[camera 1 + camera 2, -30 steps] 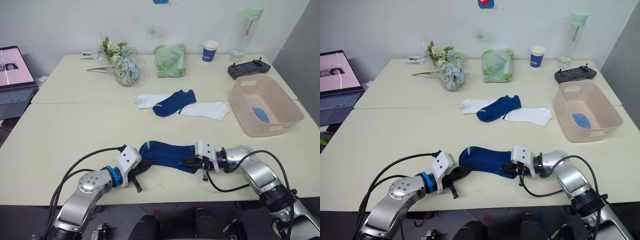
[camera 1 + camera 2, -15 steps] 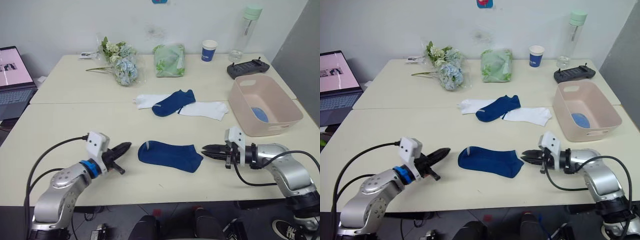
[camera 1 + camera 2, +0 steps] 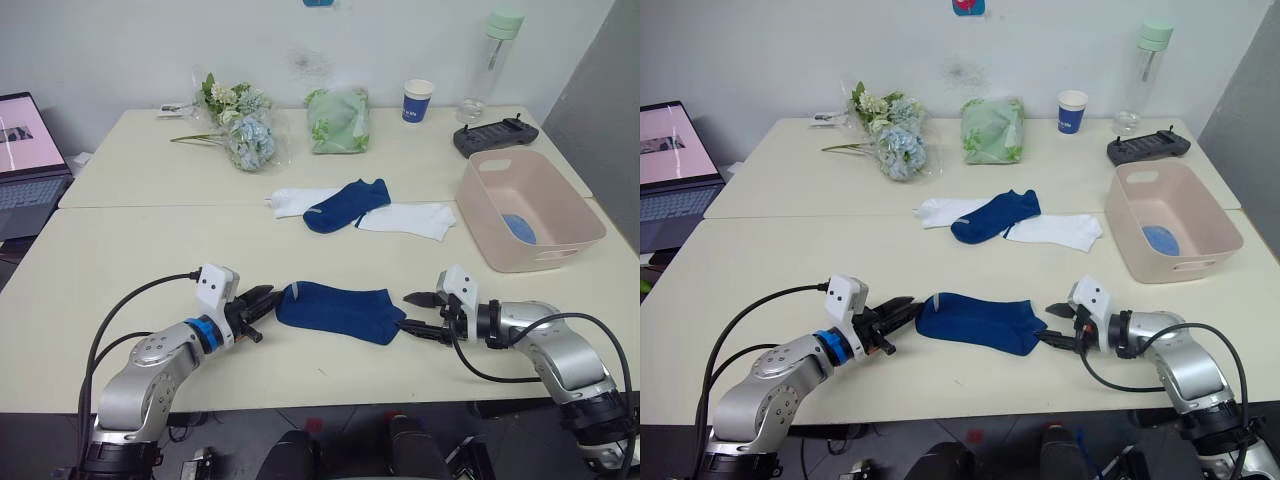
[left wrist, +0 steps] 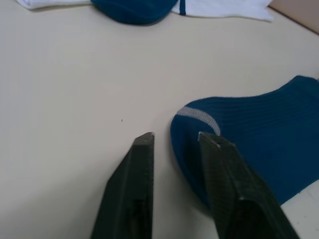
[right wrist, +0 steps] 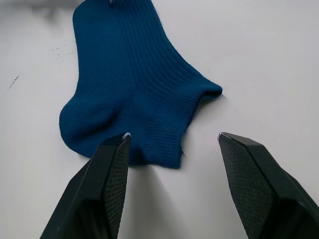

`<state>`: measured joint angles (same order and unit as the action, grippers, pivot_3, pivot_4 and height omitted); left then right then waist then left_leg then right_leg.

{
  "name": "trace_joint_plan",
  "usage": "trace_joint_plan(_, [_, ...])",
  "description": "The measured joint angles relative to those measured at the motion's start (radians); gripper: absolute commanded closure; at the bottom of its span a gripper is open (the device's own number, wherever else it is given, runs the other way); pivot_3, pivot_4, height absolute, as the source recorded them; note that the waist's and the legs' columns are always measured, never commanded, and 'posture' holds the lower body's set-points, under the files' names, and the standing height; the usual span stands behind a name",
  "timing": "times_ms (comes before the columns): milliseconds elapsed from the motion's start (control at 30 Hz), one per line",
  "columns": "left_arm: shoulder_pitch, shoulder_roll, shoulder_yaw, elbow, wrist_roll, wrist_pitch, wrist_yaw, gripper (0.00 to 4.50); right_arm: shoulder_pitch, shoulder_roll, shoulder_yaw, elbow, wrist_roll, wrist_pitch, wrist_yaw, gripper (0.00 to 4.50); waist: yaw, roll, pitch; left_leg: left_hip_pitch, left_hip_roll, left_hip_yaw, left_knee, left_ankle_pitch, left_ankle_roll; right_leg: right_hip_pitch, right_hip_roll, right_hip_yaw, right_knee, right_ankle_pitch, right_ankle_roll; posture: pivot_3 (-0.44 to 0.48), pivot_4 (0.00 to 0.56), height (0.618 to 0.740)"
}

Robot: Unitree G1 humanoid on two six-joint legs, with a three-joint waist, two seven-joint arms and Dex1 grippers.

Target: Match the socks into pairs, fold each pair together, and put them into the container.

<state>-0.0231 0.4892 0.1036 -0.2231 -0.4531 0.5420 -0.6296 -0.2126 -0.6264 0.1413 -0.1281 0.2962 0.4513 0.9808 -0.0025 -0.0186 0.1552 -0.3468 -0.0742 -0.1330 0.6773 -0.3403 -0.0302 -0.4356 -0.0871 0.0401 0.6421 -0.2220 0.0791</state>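
Note:
A dark navy sock point(image 3: 340, 310) lies flat near the table's front edge. My left gripper point(image 3: 260, 302) is open at its toe end, with one finger point(image 4: 215, 149) over the toe's edge and the other on bare table. My right gripper point(image 3: 412, 312) stands open at the other end, one finger over the sock's edge and the other over bare table. Farther back, a second navy sock point(image 3: 346, 204) lies across two white socks point(image 3: 291, 200) point(image 3: 421, 218). The pink container point(image 3: 572, 205) at the right holds a light blue sock point(image 3: 520, 228).
Along the back edge are a flower bunch point(image 3: 240, 125), a pale green bag point(image 3: 339, 119), a paper cup point(image 3: 419, 100), a bottle point(image 3: 496, 60) and a black controller point(image 3: 496, 136). A laptop point(image 3: 25, 150) sits at the far left.
A second ago both grippers were shut at the sock's ends. They drew apart, then came back in to the ends with jaws opened. The sock now lies flat and stretched out.

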Motion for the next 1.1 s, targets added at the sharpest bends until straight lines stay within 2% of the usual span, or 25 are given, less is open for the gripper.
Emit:
trace_joint_plan(200, [-0.01, -0.001, -0.023, 0.026, 0.03, -0.01, 0.006, 2.39, 0.0, 0.007, 0.015, 0.006, -0.011, -0.003, -0.007, 1.51, 0.0, 0.0, 0.0, 0.0, 0.0, 0.0, 0.0, 0.0, 0.0, 0.001, 0.0, 0.0, 0.0, 0.0, 0.0, 0.0, 0.15, 0.74])
trace_joint_plan(233, [-0.013, -0.003, -0.024, 0.029, 0.033, -0.011, 0.007, 2.57, 0.0, 0.007, 0.016, 0.007, -0.012, -0.005, -0.008, 1.68, 0.0, 0.0, 0.0, 0.0, 0.0, 0.0, 0.0, 0.0, 0.0, 0.001, 0.0, 0.0, 0.0, 0.0, 0.0, 0.0, 0.15, 0.74])
trace_joint_plan(300, [-0.024, -0.005, -0.029, 0.037, 0.037, -0.011, 0.008, 3.0, -0.004, 0.007, 0.016, 0.013, -0.013, -0.005, -0.01, 2.11, 0.0, 0.0, 0.0, 0.001, 0.0, 0.0, 0.0, 0.0, 0.0, 0.001, 0.0, 0.0, 0.0, 0.0, 0.0, 0.0, 0.15, 0.74])
trace_joint_plan(467, [-0.007, -0.004, -0.029, 0.025, 0.035, -0.005, 0.003, 4.48, -0.005, 0.007, 0.02, 0.015, -0.008, -0.001, -0.009, 3.82, 0.0, 0.0, 0.0, 0.0, 0.0, 0.0, 0.0, 0.0, 0.0, 0.001, 0.0, 0.0, -0.001, 0.0, 0.0, 0.0, 0.15, 0.74])
trace_joint_plan(533, [0.027, -0.002, -0.027, -0.007, 0.021, 0.002, -0.003, 4.5, -0.003, 0.006, 0.02, 0.013, 0.002, 0.015, 0.003, 4.47, 0.0, 0.0, 0.0, 0.0, 0.001, 0.0, 0.0, 0.0, 0.0, 0.001, 0.0, 0.0, -0.001, 0.0, 0.0, 0.0, 0.15, 0.74])
trace_joint_plan(800, [0.126, -0.008, -0.019, -0.134, -0.041, 0.081, 0.011, 4.5, -0.016, -0.042, 0.009, 0.013, 0.038, 0.063, 0.05, 4.47, 0.0, 0.0, 0.0, 0.0, 0.001, 0.0, 0.0, 0.0, 0.0, 0.001, 0.0, 0.0, -0.001, 0.0, 0.0, 0.0, 0.15, 0.74])
trace_joint_plan(1100, [0.163, -0.029, -0.04, -0.214, -0.054, 0.128, 0.054, 4.5, -0.061, -0.099, -0.002, 0.082, 0.034, 0.057, 0.093, 4.47, 0.0, 0.0, 0.0, 0.0, 0.0, 0.0, 0.0, 0.0, 0.0, 0.001, 0.0, 0.0, 0.0, 0.0, 0.0, 0.0, 0.15, 0.74])
